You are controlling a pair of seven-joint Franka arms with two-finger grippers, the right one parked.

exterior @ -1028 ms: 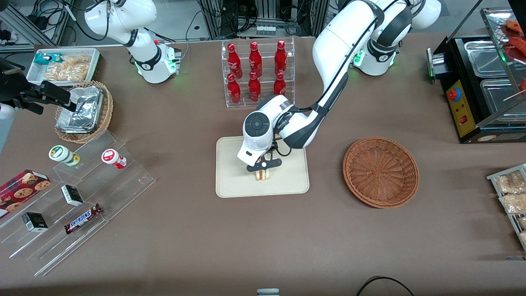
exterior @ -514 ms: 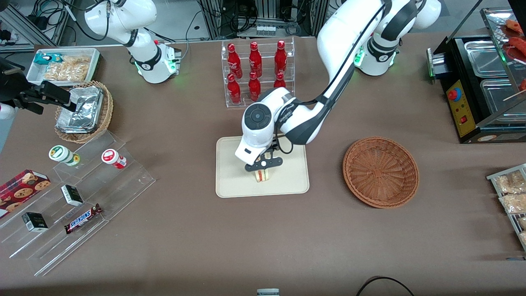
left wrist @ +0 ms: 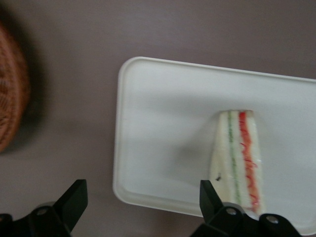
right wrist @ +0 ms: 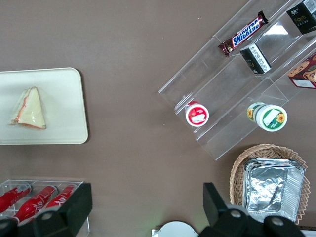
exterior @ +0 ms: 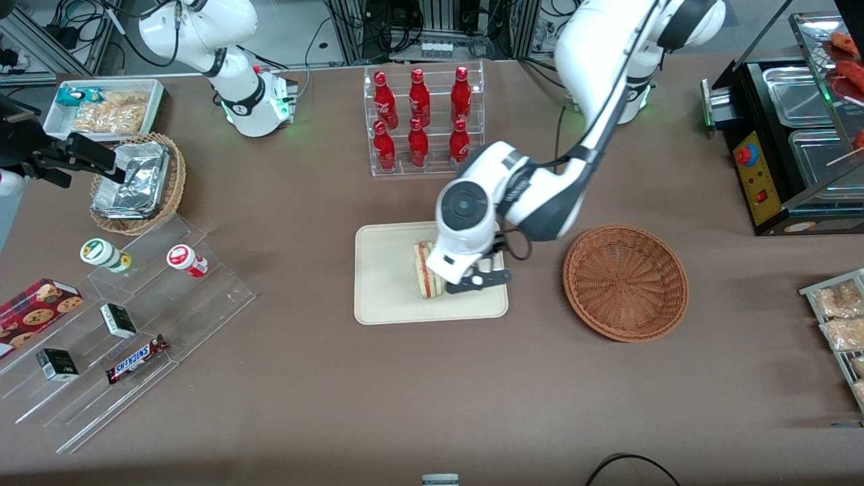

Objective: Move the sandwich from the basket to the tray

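Observation:
The sandwich [exterior: 424, 270] [left wrist: 237, 159] [right wrist: 28, 108], a pale bread wedge with red and green filling lines, rests on the cream tray [exterior: 385, 287] [left wrist: 165, 123] [right wrist: 64, 94], with nothing holding it. My left gripper [exterior: 480, 278] [left wrist: 142, 197] hovers open and empty over the tray's edge nearest the basket, just beside the sandwich. One black fingertip [left wrist: 209, 193] overlaps the sandwich's side in the wrist view. The reddish-brown basket [exterior: 626, 281] [left wrist: 10, 94] stands empty toward the working arm's end of the table.
A clear rack of red bottles [exterior: 422, 121] stands farther from the camera than the tray. Toward the parked arm's end are a tan basket of foil packs [exterior: 138, 182], a white snack bin [exterior: 104, 108] and stepped acrylic shelves [exterior: 135, 317]. A black warmer [exterior: 790, 135] sits past the basket.
The gripper has opened off the sandwich and moved up and toward the basket. The sandwich stays on the tray, now showing more of its length.

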